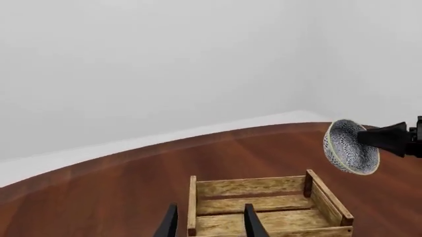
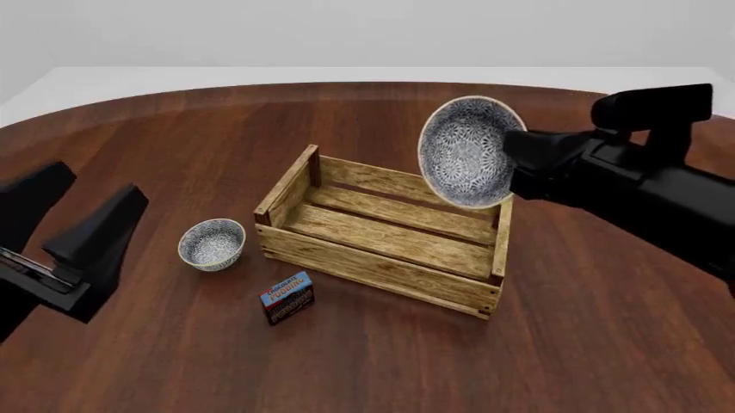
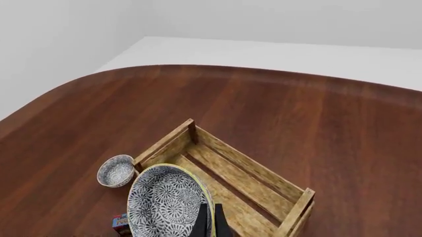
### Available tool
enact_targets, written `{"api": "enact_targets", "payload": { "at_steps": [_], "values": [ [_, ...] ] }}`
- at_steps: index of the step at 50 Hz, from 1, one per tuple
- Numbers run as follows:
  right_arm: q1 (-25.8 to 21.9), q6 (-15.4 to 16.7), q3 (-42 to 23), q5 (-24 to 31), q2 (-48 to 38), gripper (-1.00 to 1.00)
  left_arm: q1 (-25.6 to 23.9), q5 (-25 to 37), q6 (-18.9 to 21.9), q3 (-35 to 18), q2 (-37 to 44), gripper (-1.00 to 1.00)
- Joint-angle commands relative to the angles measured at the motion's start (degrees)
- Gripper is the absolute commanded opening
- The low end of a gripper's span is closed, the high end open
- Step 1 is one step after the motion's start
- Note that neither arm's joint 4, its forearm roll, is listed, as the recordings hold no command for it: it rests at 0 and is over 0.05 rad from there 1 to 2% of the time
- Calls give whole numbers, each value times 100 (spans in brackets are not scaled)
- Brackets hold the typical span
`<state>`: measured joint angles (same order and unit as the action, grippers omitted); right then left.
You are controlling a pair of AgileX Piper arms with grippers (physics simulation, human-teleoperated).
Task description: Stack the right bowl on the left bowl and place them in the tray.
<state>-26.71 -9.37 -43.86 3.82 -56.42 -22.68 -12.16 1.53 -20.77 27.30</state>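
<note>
Above the tray's [image 2: 379, 237] far-right corner, the right gripper [image 2: 519, 163] held the right bowl [image 2: 466, 163] tipped on edge, fingers clamped on its rim, while the left bowl [image 2: 213, 243] sat on the counter [image 2: 574, 344] beyond the tray's left end, nearer the open-fingered left gripper [image 1: 209, 222].

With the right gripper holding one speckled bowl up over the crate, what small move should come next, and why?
Probably carry the raised speckled blue-grey bowl leftward toward the matching speckled bowl on the brown table. The right gripper grips its rim, tilted, above the slatted wooden crate, while the other bowl sits outside the crate's left end, so stacking comes first. The left gripper is open, holding nothing.
</note>
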Motion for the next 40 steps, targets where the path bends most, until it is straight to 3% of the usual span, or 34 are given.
{"api": "enact_targets", "payload": {
  "at_steps": [1,17,40],
  "values": [
    [-12,-42,-17,-40,-28,-100,-507,-168,94,-561,609,100],
    [-34,-48,-7,-74,-97,-100,-1202,-451,177,-1266,2007,100],
    [-9,-86,-9,-134,-217,-100,-2046,-255,68,-2232,3406,100]
  ]
}}
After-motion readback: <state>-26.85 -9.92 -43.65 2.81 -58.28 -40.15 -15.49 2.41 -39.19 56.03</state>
